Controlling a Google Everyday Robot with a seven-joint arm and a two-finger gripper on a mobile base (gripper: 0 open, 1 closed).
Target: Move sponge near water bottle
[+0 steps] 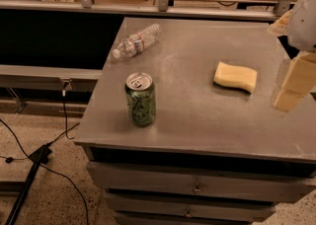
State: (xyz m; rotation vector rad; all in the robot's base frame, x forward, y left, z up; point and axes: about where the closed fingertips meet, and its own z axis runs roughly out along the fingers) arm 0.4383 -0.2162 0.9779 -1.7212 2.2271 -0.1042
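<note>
The pale yellow sponge (235, 76) lies flat on the grey cabinet top (197, 110), right of centre. The clear water bottle (137, 41) lies on its side near the back left corner, white cap pointing left. My gripper (292, 87) hangs at the right edge of the view, to the right of the sponge and apart from it, with pale blocky fingers (296, 78) showing. It holds nothing that I can see.
A green soda can (140, 99) stands upright near the front left of the top. Drawers (197, 187) face me below the front edge. A dark shelf and rail run along the back. Cables (29, 162) lie on the floor at the left.
</note>
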